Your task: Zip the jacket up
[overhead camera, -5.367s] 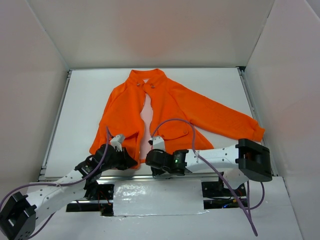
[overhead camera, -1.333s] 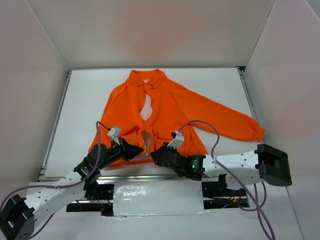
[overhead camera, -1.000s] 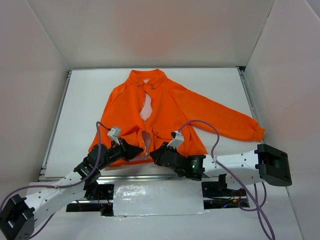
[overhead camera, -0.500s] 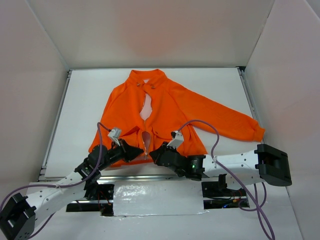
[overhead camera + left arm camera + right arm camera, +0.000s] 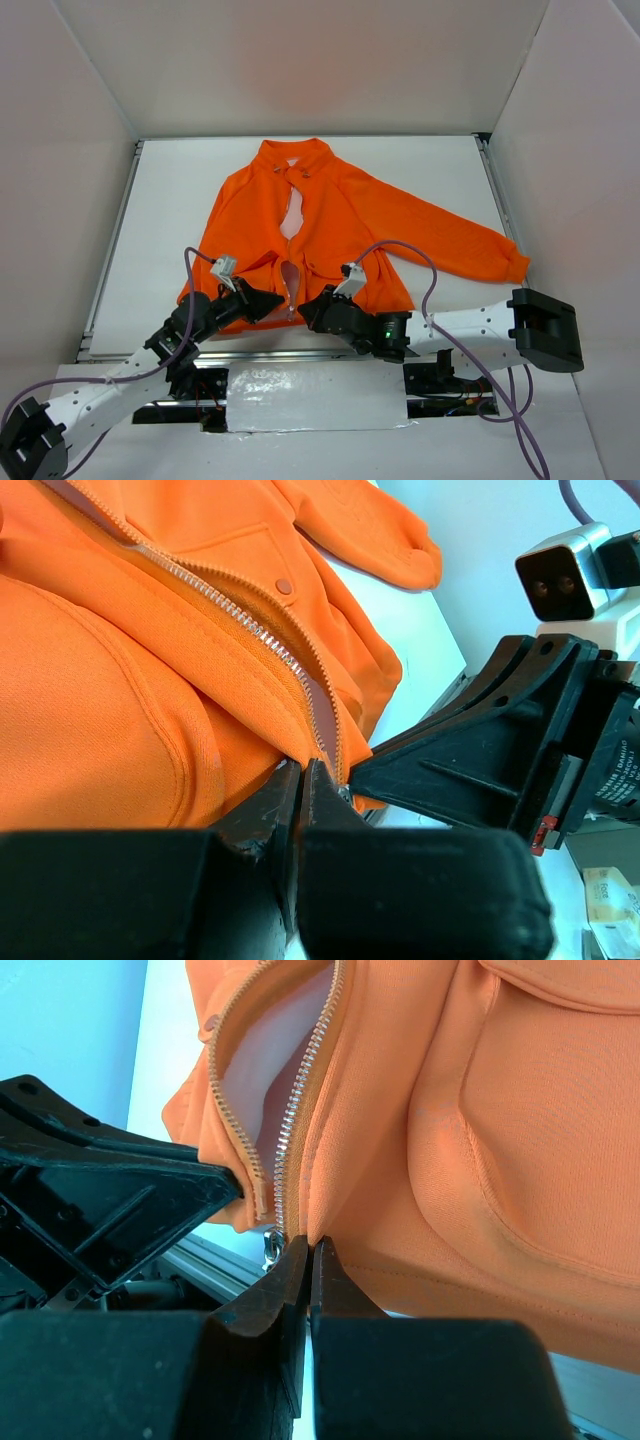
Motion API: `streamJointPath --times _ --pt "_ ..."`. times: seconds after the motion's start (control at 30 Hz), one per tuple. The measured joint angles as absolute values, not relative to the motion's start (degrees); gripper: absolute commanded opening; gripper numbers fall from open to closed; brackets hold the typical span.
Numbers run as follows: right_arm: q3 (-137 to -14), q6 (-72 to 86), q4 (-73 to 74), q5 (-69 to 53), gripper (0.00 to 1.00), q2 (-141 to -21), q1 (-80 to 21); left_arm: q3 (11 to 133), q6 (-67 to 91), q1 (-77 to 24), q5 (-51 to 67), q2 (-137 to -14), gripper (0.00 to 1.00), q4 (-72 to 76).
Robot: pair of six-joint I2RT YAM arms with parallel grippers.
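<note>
The orange jacket lies on the white table with its collar at the far side and its front hem held up. Its silver zipper is open and pale lining shows in the gap. My left gripper is shut on the left front panel's hem beside the zipper. My right gripper is shut on the right panel's hem right next to the teeth. The metal slider hangs at the hem just left of my right jaws. The two grippers sit almost tip to tip, with the zipper's bottom ends between them.
The jacket's right sleeve stretches toward the right wall. The table's metal front rail runs just under both grippers. White walls enclose the table on three sides. A flapped pocket lies right of my right gripper.
Since 5.4 s ago my right gripper has closed on its hem and both grippers have lifted the two hem corners. Over the last second the left arm has shifted slightly and the grips are unchanged.
</note>
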State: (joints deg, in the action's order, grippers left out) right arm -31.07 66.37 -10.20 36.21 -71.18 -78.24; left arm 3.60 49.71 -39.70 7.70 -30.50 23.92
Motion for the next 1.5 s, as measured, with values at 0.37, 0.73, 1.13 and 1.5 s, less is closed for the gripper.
streamJointPath --times 0.37,0.73,1.13,1.5 --pt "-31.07 66.08 -10.59 36.8 0.0 -71.18 -78.24 3.6 49.74 -39.92 7.77 -32.25 0.0 24.08" --pt "-31.07 65.87 -10.68 37.28 0.0 -71.18 -78.24 3.62 49.76 -39.94 7.75 -32.16 0.0 24.01" --pt "-31.05 64.84 -11.99 37.28 0.0 -71.18 -78.24 3.64 49.89 -39.97 7.75 -31.29 0.0 23.94" --pt "-31.05 64.86 -12.36 37.28 0.0 -71.2 -78.24 3.64 49.91 -39.97 7.6 -29.36 0.0 22.57"
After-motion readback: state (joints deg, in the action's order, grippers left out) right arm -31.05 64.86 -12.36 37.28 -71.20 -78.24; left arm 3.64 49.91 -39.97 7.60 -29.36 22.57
